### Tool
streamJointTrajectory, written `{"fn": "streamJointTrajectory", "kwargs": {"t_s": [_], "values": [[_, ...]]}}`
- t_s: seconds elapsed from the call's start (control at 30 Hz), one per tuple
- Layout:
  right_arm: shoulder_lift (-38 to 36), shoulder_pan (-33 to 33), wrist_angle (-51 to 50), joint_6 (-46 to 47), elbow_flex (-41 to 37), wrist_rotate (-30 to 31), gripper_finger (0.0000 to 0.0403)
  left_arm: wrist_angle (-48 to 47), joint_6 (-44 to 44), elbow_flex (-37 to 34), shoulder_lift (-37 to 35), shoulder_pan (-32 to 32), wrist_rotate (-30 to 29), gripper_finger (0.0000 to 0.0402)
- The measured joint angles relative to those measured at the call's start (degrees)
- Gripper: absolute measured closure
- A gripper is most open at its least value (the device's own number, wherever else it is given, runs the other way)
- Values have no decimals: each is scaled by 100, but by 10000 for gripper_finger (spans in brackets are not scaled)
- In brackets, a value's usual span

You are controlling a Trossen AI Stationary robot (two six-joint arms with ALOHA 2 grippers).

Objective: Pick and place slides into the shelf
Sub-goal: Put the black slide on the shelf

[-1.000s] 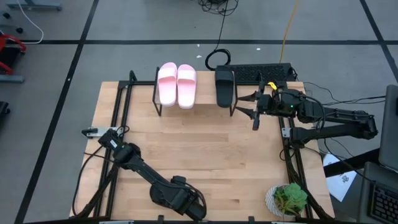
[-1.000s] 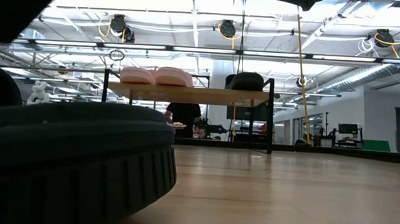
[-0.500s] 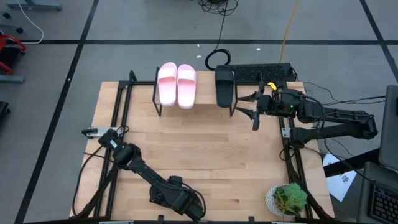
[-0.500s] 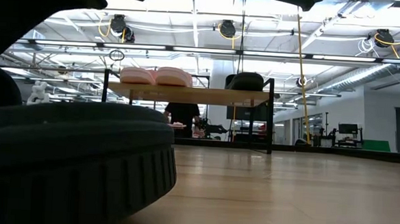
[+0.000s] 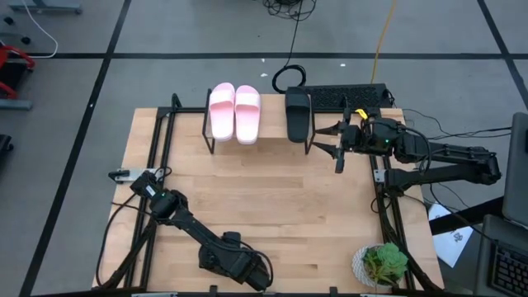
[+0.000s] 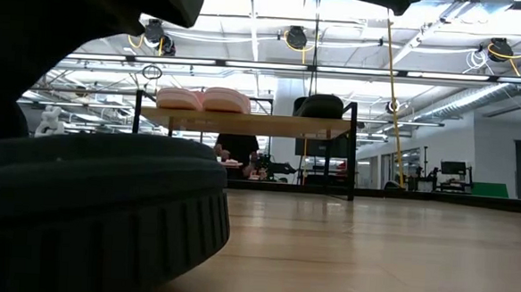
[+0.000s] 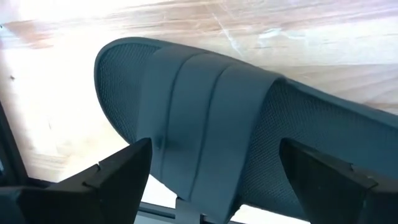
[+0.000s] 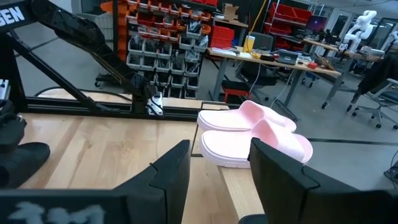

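A black slide [image 7: 205,112] lies sole down on the table near its near edge and fills the low view's left [image 6: 87,217]. My left gripper [image 7: 214,149] points steeply down just above it, open. Its fingers stand on either side of the wide strap, and no touch shows. In the high view the gripper [image 5: 247,272] hides that slide. The shelf [image 6: 253,123] stands at the table's far side. It carries two pale pink slides [image 5: 235,113] and another black slide [image 5: 297,115]. My right gripper [image 5: 320,140] waits open and level beside the shelf's right end.
A potted plant [image 5: 381,264] sits at the table's near right corner. A keyboard [image 5: 342,96] lies behind the shelf. Black frame rails run along the table's left [image 5: 157,140] and right [image 5: 388,214] sides. Bare wood [image 5: 272,198] spreads across the table's middle.
My left gripper has sunk toward the black slide at the near edge. Its dark bulk now reaches lower and farther across the top left of the low view. The slide has stayed where it was, and the gripper's jaws have stayed open.
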Motion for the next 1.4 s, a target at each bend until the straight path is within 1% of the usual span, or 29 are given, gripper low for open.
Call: {"fn": "streamJointTrajectory", "kwargs": {"t_s": [0.3,0.6,1.0,1.4], "values": [[0,0,0,2,2,-2,248,187,-18,0,-1,-2,152,50],[0,0,-1,2,0,-2,248,192,11,0,-4,-3,154,50],[0,0,-2,2,1,-2,248,184,20,0,-9,-3,-22,50],[0,0,-2,2,0,-2,248,186,42,0,-9,-3,-23,50]]}}
